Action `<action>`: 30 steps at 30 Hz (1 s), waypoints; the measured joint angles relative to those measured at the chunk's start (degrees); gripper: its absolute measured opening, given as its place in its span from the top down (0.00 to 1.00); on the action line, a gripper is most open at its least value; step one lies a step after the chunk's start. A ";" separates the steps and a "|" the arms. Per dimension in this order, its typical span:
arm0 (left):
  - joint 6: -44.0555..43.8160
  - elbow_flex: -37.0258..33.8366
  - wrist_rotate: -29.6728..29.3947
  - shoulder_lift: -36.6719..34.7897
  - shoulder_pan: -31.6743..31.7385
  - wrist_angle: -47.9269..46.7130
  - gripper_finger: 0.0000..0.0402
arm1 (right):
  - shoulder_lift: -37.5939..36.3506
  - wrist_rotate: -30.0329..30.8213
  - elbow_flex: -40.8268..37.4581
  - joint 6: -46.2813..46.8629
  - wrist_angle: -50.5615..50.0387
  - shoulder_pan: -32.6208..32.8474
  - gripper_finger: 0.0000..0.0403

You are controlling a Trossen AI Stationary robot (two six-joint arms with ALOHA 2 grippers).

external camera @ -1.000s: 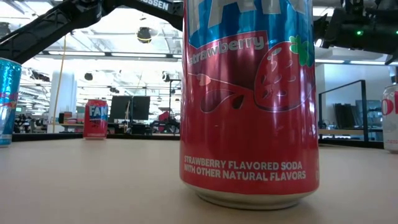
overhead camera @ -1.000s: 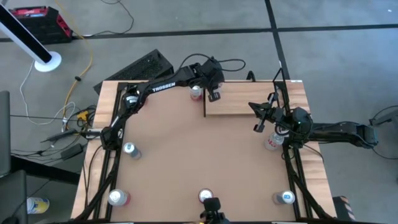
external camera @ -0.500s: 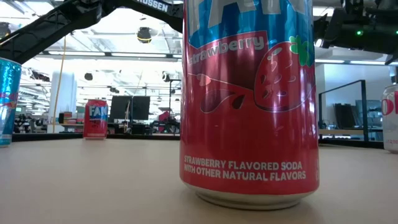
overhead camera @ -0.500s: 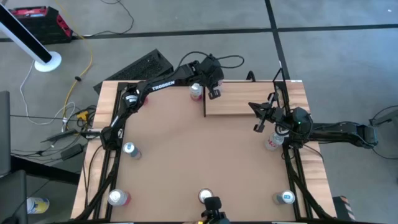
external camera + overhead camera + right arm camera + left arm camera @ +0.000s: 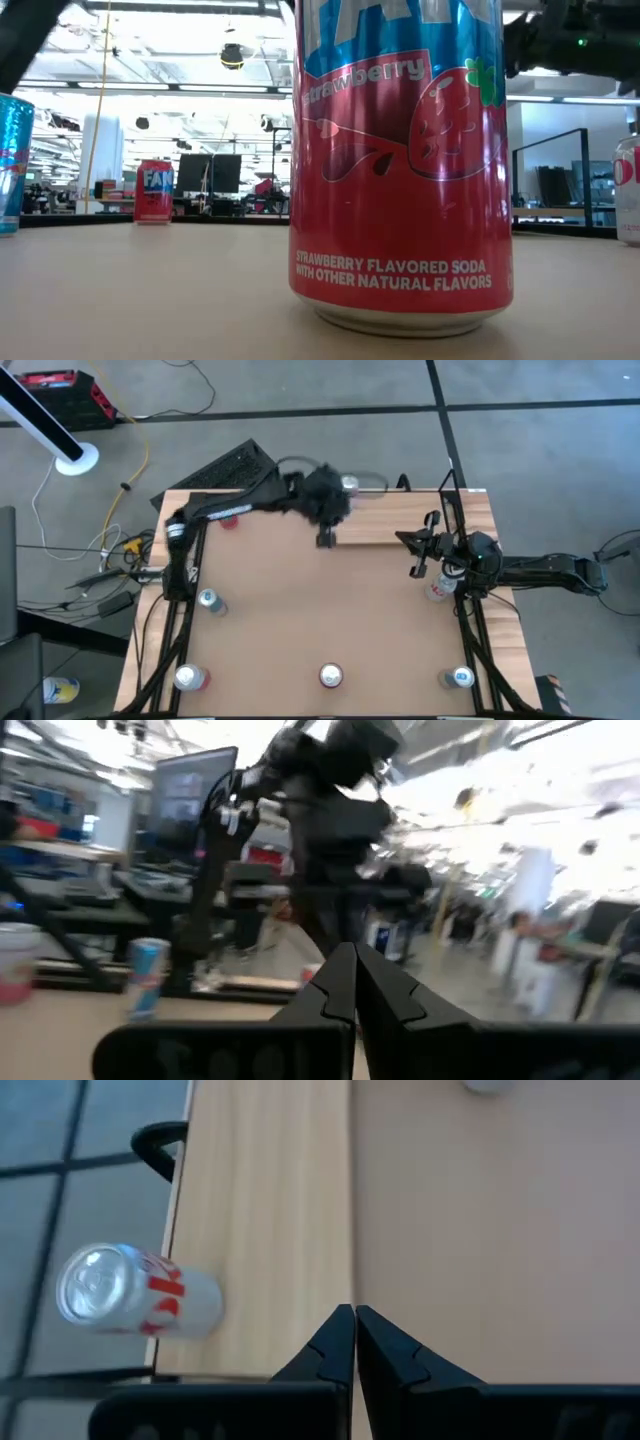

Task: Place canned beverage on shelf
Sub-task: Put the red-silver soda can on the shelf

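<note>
The pale wood shelf [image 5: 410, 520] with black posts stands at the table's far right. A white-and-red can [image 5: 348, 484] stands upright on its base at the shelf's far left edge. It also shows in the left wrist view [image 5: 140, 1295], next to a black post. My left gripper [image 5: 325, 538] is shut and empty. It hovers over the shelf's near left corner [image 5: 353, 1312], apart from the can. My right gripper [image 5: 408, 550] is shut and empty [image 5: 347, 952]. It stays over the shelf's near right part.
A red can [image 5: 230, 518] stands far left on the table and also shows in the low view [image 5: 153, 190]. A blue can [image 5: 205, 598] stands at the left, and a white can [image 5: 437, 588] stands by my right arm. Three cans line the near edge, with the strawberry one [image 5: 400, 160] in the middle.
My left arm has swung fast and shows blurred. Its gripper has gone toward the near edge, off the shelf's far left corner. A can now shows at that corner. The can beside the gripper earlier is hidden under the arm. The red can at far left is uncovered.
</note>
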 joint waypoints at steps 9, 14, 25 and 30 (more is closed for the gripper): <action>0.89 -41.44 -7.27 -29.30 -9.48 31.58 1.00 | 5.16 6.25 26.11 12.64 -53.46 5.75 0.93; 2.62 -60.98 -0.64 -41.74 -10.12 51.64 1.00 | 10.96 7.71 42.32 33.44 -86.44 6.60 0.93; 4.26 -75.26 -0.47 -51.58 -10.12 65.45 1.00 | 24.07 0.87 56.25 59.28 -129.22 7.05 0.91; 3.84 -75.26 -0.44 -51.72 -10.12 68.92 1.00 | 27.30 -2.03 54.92 59.17 -130.00 8.16 0.81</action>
